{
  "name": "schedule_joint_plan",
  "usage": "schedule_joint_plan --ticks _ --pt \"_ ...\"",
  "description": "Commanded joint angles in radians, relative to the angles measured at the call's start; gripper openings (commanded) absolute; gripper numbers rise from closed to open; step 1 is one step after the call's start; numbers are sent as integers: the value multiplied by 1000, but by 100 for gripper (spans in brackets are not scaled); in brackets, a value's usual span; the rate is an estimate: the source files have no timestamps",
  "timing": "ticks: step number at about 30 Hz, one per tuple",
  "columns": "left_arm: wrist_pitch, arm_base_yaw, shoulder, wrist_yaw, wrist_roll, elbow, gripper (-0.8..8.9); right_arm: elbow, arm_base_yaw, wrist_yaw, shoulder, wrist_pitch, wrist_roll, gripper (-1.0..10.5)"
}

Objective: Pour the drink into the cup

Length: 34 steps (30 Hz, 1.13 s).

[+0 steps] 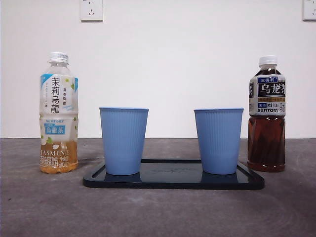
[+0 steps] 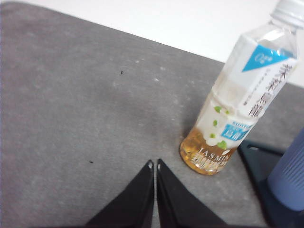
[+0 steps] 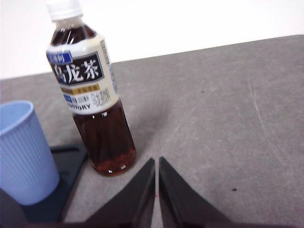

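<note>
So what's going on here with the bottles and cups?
Nothing is being handled yet. Two blue cups, one and the other, stand upright on a dark tray. A jasmine tea bottle stands off one end of the tray, a dark oolong tea bottle off the other, both capped. The left hand waits shut near the jasmine bottle, the right hand shut near the oolong bottle. No pouring has begun.
</note>
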Motion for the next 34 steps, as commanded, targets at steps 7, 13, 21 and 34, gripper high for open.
schedule_joint_plan --ticks 7,13,21,34 --pt "14 1 -2 32 -181 21 10 26 0 -34 -3 72 141 7" --pt "-13 1 26 50 -178 146 10 142 0 -29 5 29 140 8" --pt "-74 1 149 82 -109 355 10 361 0 -47 105 -129 96 8" --pt "-401 0 494 346 182 638 10 662 0 -277 428 -509 -92 8"
